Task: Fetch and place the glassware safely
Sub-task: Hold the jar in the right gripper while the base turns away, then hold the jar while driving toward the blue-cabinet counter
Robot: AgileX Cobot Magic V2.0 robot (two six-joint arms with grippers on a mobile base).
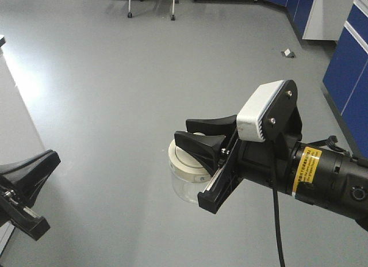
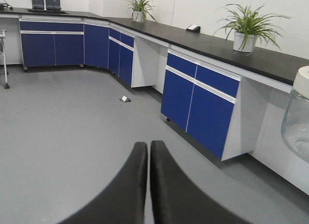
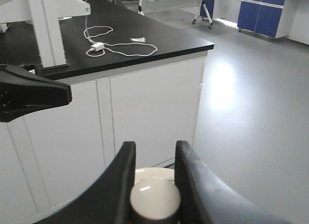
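The glassware (image 1: 185,174) is a squat clear jar with a cream-white lid, hanging in the air above the grey floor. My right gripper (image 1: 183,130) is shut on the lid's round knob (image 3: 155,200), one finger on each side of it. The jar's glass body sits below the fingers, and the right wrist view shows only its lid. In the left wrist view the jar (image 2: 298,119) shows at the right edge. My left gripper (image 2: 147,147) is shut with nothing between its fingers. It hangs low at the left (image 1: 29,189), apart from the jar.
Blue cabinets (image 2: 198,101) under a black countertop (image 2: 227,45) with potted plants (image 2: 246,28) run along the right wall. A white bench (image 3: 145,108) with a black top carries a white cable (image 3: 120,48). A small object (image 1: 288,53) lies on the floor.
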